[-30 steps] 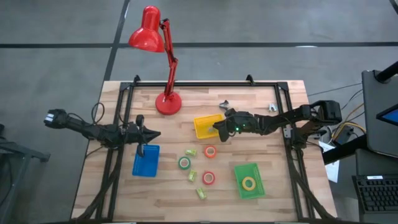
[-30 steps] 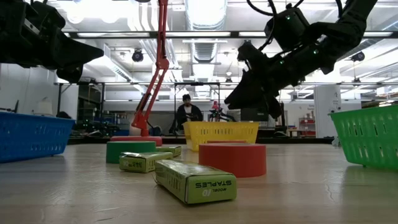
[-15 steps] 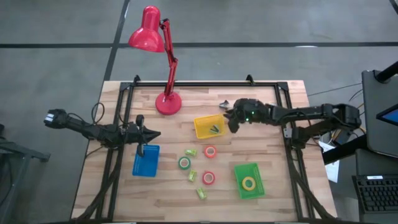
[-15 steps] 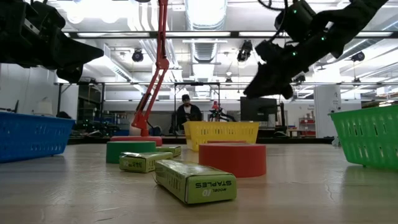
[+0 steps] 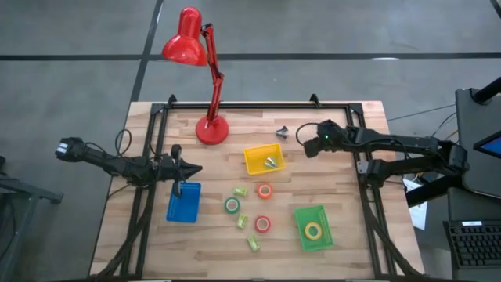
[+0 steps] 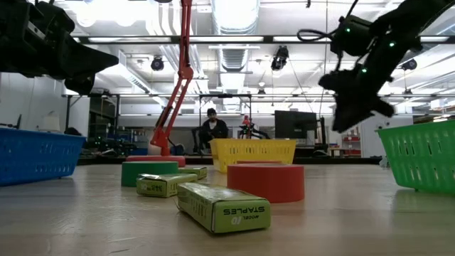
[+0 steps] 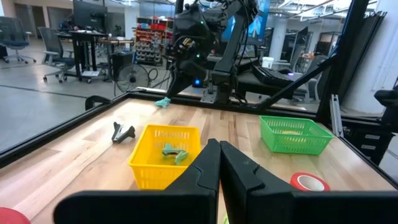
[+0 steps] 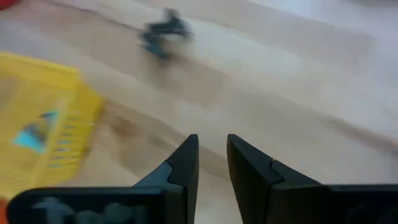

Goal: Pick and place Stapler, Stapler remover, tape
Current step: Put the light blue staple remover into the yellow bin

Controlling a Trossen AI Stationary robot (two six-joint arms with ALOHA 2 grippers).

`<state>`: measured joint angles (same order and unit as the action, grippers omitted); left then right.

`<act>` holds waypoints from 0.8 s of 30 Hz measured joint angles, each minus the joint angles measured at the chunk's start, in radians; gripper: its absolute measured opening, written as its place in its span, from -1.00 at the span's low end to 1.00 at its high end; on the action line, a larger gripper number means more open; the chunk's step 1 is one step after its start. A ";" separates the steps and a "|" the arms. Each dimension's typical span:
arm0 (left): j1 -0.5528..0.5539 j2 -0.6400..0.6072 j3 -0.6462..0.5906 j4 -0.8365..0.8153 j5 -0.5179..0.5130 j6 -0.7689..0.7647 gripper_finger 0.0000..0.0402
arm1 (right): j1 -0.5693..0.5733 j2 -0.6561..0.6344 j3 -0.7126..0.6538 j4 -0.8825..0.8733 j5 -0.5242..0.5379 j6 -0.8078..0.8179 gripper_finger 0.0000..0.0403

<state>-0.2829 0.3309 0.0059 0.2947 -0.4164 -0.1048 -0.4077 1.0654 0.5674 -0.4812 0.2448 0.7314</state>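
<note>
My right gripper (image 5: 305, 147) (image 8: 212, 163) hovers open by a narrow gap over bare table, between the yellow basket (image 5: 252, 160) and the far right corner. A dark stapler remover (image 5: 283, 131) (image 8: 165, 30) lies flat on the table ahead of it. A teal stapler remover (image 5: 271, 163) (image 7: 173, 151) lies in the yellow basket. The orange tape (image 5: 264, 190), green tape (image 5: 232, 204) and red tape (image 5: 263, 224) lie flat on the table; the yellow tape (image 5: 313, 230) lies in the green basket (image 5: 301, 215). My left gripper (image 5: 196, 168) (image 7: 219, 163) waits shut above the blue basket (image 5: 188, 210). No stapler shows plainly.
A red desk lamp stands on its base (image 5: 211, 130) near the far edge. Three lime-green staple boxes (image 5: 242, 222) lie among the tape rolls. Another teal stapler remover (image 7: 163, 102) lies near the table's far right. A black frame (image 5: 258, 106) rims the table. Bare wood lies along the near edge.
My right gripper has drawn back from above the yellow basket toward the table's right and far edges. A teal stapler remover now shows lying in the yellow basket where the gripper had been. The left arm has kept still.
</note>
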 joint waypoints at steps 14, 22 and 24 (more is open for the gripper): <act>0.000 0.000 0.000 0.000 0.000 0.000 -0.95 | 0.000 -0.018 0.000 -0.328 0.260 0.200 -0.54; 0.000 0.000 0.000 0.000 0.000 0.000 -0.95 | -0.049 -0.015 0.000 -0.341 0.305 0.184 -0.60; 0.000 0.000 0.000 0.000 0.000 0.000 -0.95 | -0.065 -0.012 0.000 -0.342 0.303 0.185 -0.63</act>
<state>-0.2829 0.3305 0.0059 0.2943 -0.4164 -0.1051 -0.4723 1.0533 0.5671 -0.8228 0.5482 0.9161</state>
